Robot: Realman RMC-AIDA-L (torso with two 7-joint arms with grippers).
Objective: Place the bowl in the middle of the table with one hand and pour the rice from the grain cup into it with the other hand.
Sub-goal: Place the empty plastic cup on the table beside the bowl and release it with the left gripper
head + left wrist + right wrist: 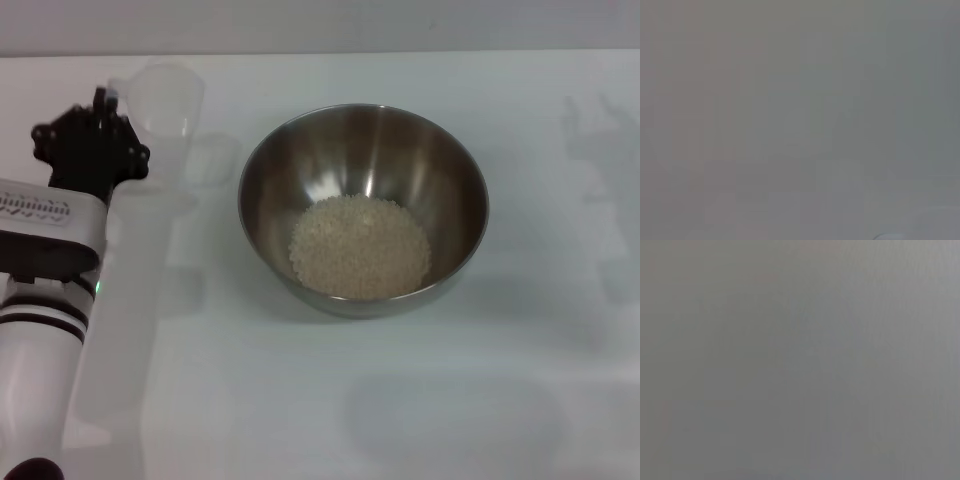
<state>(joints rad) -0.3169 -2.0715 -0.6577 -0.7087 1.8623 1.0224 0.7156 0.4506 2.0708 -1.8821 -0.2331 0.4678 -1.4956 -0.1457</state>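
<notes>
The stainless-steel bowl [363, 205] stands in the middle of the white table [330, 400]. The rice [361, 247] lies as a pale heap on the bowl's bottom. The clear grain cup [165, 100] is held upright above the far left of the table and looks empty. My left gripper [100, 125] holds the cup by its handle, on its left, at about the cup's height. The right gripper is out of view. Both wrist views show only plain grey.
Faint shadows of the arms fall on the table at the left and the far right. The table's far edge runs along the top of the head view.
</notes>
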